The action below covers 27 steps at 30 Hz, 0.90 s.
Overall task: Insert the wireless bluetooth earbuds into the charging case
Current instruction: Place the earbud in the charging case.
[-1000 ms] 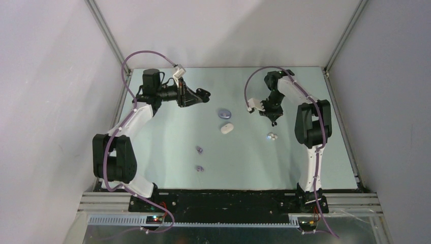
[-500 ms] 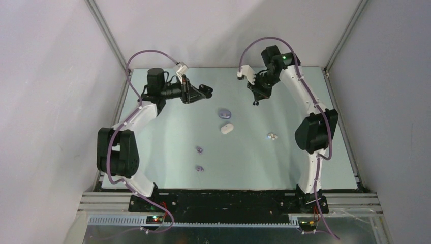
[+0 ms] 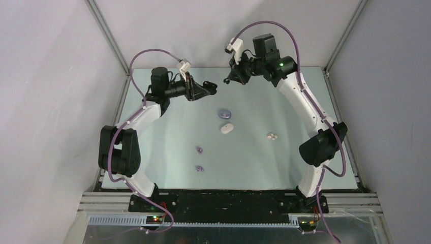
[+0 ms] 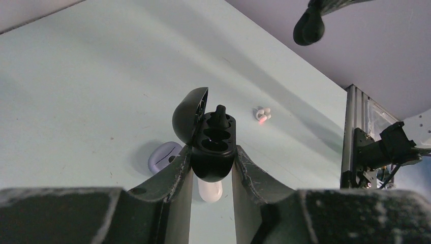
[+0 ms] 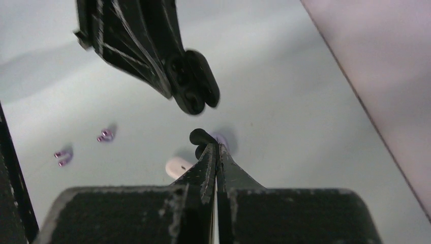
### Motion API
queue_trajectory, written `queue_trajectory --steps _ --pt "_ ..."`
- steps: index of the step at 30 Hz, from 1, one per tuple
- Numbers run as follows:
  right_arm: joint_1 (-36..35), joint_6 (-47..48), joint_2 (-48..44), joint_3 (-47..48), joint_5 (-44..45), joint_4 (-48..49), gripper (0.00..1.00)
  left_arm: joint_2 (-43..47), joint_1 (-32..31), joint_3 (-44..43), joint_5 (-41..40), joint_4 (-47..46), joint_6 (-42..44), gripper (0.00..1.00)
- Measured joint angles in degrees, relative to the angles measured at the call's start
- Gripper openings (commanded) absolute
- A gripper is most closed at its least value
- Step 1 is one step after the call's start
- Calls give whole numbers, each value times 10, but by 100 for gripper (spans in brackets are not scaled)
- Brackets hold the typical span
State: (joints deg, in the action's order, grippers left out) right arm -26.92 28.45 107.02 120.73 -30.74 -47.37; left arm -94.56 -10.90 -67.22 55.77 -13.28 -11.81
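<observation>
- wireless bluetooth earbuds are lying loose on the table (image 3: 167,132) in the top view. a white-pink pair (image 3: 273,136) is sitting right of centre. a far lavender cluster (image 3: 199,149) and a near lavender cluster (image 3: 199,168) are sitting left of centre, well apart from that pair.
- in the same view the left gripper (image 3: 206,89) is reaching over the far middle of the table and clamping a black charging case (image 3: 211,86). the right gripper (image 3: 229,80) is hanging just beside it, tips facing it. what it is pinching is too small to tell here.
- a lavender case (image 3: 224,113) and a white case (image 3: 226,128) are lying closed near each other on the table, nearer than the two grippers.
- in the left wrist view both fingers are squeezing the black charging case by its base, and its lid is standing open to the left. a second black bud (image 4: 220,113) is poking up out of the far well.
- a black earbud (image 4: 308,28) is hanging at the upper right of that view, apart from the case.
- in the right wrist view the right gripper's fingers are pressing together and pinching the black earbud at their tips. the open case in the left gripper is hanging just beyond it, not touching.
</observation>
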Motion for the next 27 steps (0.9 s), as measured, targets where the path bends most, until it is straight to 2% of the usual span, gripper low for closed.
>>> queue_trajectory --steps 3,7,27 --pt "-19 -31 -14 -32 3 68 0 1 0 3 -2 -10 -4 0" --pt "-45 -48 -16 -55 8 109 0 9 -1 18 -11 -21 -15 0" --pt "-76 -59 -17 -94 65 179 0 44 -2 45 -21 -71 -61 0"
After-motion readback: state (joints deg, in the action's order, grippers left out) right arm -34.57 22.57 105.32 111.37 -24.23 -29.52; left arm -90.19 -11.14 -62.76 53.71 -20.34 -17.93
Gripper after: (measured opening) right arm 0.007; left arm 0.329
